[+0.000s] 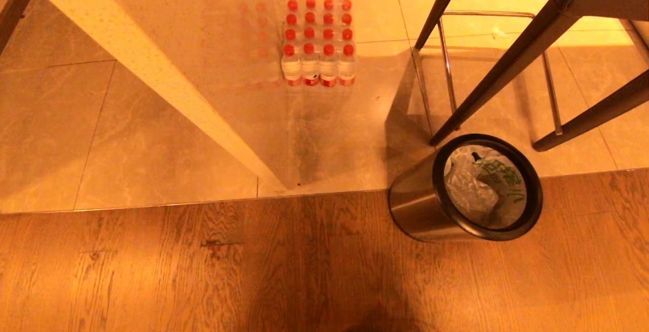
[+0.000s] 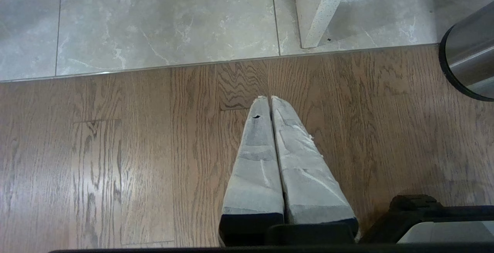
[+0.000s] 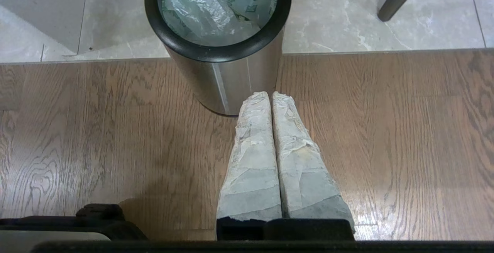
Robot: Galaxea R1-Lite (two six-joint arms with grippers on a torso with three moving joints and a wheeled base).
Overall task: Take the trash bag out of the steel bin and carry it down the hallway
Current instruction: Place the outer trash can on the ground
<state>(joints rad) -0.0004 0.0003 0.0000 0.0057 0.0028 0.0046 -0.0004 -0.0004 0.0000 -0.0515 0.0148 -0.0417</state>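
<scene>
The steel bin (image 1: 421, 203) stands at the right where wood floor meets tile, its black ring on top. Inside lies the trash bag (image 1: 481, 185), thin white crinkly plastic with green characters. The right wrist view shows the steel bin (image 3: 231, 83) and the trash bag (image 3: 216, 5) just beyond my right gripper (image 3: 271, 95), which is shut and empty above the wood floor. My left gripper (image 2: 269, 99) is also shut and empty, over bare wood, with the bin's side (image 2: 471, 56) off to one edge. Neither arm shows in the head view.
A pack of red-capped water bottles (image 1: 318, 43) stands on the grey marbled tiles. A pale wall corner (image 1: 167, 88) juts in at the left. Dark furniture legs (image 1: 507, 68) and a metal rack frame (image 1: 446, 68) crowd behind the bin.
</scene>
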